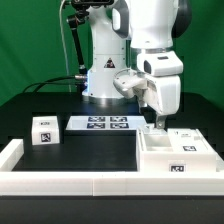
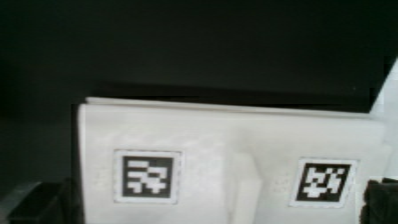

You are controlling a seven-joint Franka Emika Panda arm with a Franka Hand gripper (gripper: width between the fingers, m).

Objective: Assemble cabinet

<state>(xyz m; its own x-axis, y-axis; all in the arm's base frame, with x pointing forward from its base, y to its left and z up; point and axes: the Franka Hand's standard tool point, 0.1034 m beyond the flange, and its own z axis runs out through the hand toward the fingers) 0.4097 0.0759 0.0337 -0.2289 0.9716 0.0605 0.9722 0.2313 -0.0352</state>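
The white cabinet body (image 1: 176, 156) lies on the black table at the exterior view's right, with a tag on its front face. A white panel (image 1: 186, 136) lies along its far side. My gripper (image 1: 157, 122) hangs straight down over the body's far left corner. In the wrist view a white tagged face (image 2: 222, 135) with two tags fills the lower half. My gripper (image 2: 210, 206) is open, and its dark fingertips (image 2: 36, 205) stand at either side of that face. I cannot tell whether they touch it. A small white tagged piece (image 1: 42, 130) stands alone at the left.
The marker board (image 1: 100, 123) lies flat in the middle, in front of the robot base (image 1: 100, 80). A long low white border wall (image 1: 70, 183) runs along the front edge and turns up the left side.
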